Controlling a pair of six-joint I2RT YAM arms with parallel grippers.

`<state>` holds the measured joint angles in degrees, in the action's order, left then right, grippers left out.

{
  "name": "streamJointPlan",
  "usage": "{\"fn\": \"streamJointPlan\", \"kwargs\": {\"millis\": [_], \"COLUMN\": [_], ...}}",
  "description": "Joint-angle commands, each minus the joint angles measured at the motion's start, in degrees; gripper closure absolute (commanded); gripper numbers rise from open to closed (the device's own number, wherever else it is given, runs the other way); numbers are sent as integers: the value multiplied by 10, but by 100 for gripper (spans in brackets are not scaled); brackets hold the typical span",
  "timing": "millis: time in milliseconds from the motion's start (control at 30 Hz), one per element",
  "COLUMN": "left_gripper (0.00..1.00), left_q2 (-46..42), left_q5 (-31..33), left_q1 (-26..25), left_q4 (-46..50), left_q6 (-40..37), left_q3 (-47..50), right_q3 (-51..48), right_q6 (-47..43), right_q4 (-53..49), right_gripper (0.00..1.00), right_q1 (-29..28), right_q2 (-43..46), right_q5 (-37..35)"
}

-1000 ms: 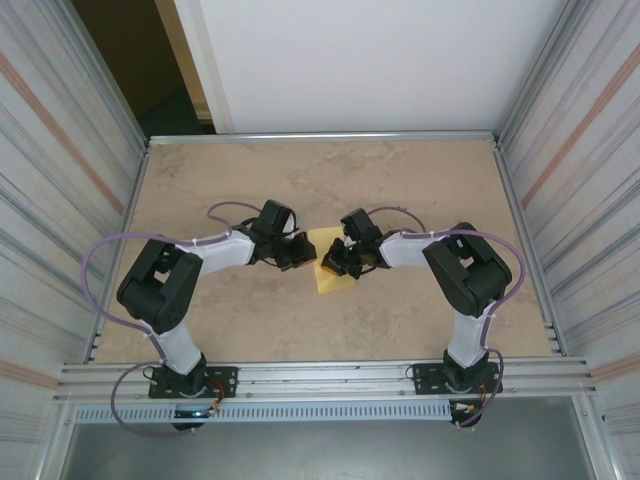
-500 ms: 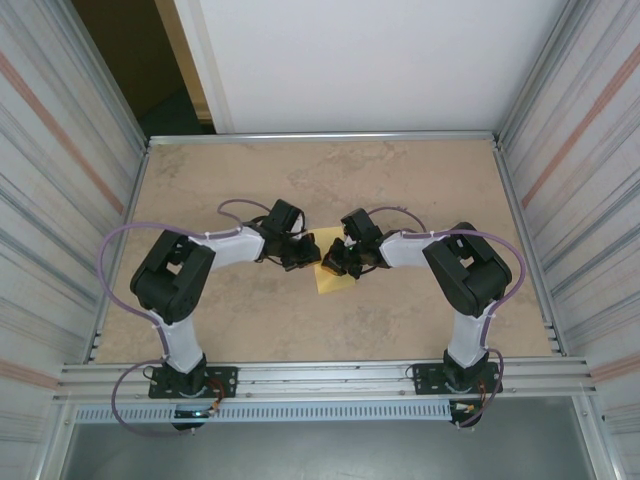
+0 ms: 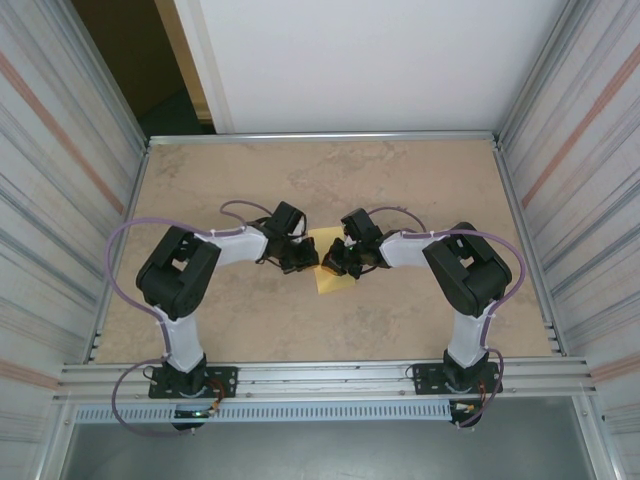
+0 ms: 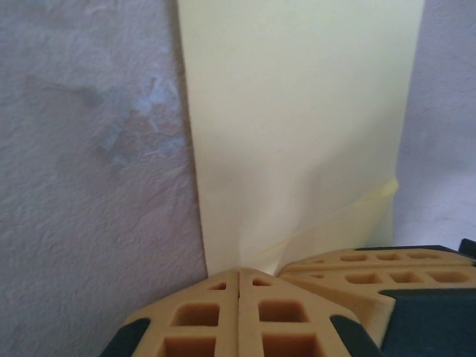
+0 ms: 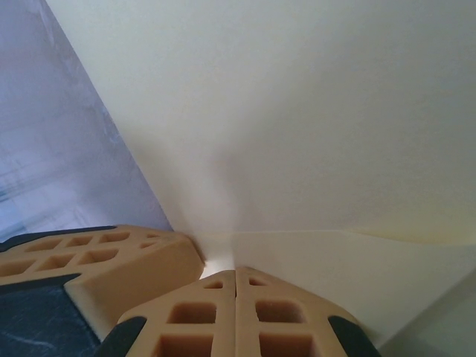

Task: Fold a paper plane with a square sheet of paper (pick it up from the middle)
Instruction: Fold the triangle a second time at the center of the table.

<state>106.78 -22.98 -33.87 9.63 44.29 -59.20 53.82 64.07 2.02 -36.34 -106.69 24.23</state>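
Observation:
The square sheet of paper (image 3: 329, 281) lies pale yellow near the table's middle, folded into a narrow strip rather than a pointed paper plane. My left gripper (image 3: 308, 263) is shut at its left edge, and my right gripper (image 3: 333, 265) is shut over its upper middle. In the left wrist view the closed tips (image 4: 239, 274) touch the near corner of the paper (image 4: 297, 111), where a raised flap edge runs off to the right beside the right gripper's fingers (image 4: 357, 269). In the right wrist view the shut tips (image 5: 236, 271) meet the paper (image 5: 297, 111) at a crease. Whether either pinches paper is unclear.
The beige table (image 3: 400, 190) is boxed in by ribbed metal walls left and right and a white wall behind. An aluminium rail (image 3: 320, 375) carries both arm bases at the near edge. Both forearms reach inward and nearly meet over the paper.
The left arm has drawn in, its elbow shifting right and its gripper lowering at the paper's left edge. The right arm and the paper have stayed put.

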Motion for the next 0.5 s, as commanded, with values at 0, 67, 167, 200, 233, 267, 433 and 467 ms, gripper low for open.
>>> {"fn": "streamJointPlan", "kwargs": {"millis": [0, 67, 167, 200, 233, 267, 433, 467], "left_gripper": [96, 96, 96, 96, 96, 96, 96, 96], "left_q2": [8, 12, 21, 23, 28, 32, 45, 46], "left_q5": [17, 27, 43, 48, 53, 58, 62, 62], "left_q1": [-3, -4, -3, -4, -3, -4, -4, -4], "left_q4": [26, 39, 63, 72, 84, 95, 116, 119], "left_q6": [-18, -18, -18, -19, -20, -22, -26, -28], "left_q3": [-17, -20, -25, -27, -29, -32, -37, -38], "right_q3": [-16, -16, -12, -9, -5, -1, 10, 10], "right_q6": [12, 10, -6, -15, -26, -38, -107, -115], "right_q4": [-30, -30, -34, -34, -33, -29, -30, -34], "right_gripper": [100, 100, 100, 100, 100, 100, 100, 100], "right_q1": [4, 3, 5, 6, 6, 6, 7, 7], "right_q2": [-18, -14, -3, 2, 8, 16, 47, 49], "right_q5": [-9, -12, -7, -2, 5, 11, 21, 20]}}
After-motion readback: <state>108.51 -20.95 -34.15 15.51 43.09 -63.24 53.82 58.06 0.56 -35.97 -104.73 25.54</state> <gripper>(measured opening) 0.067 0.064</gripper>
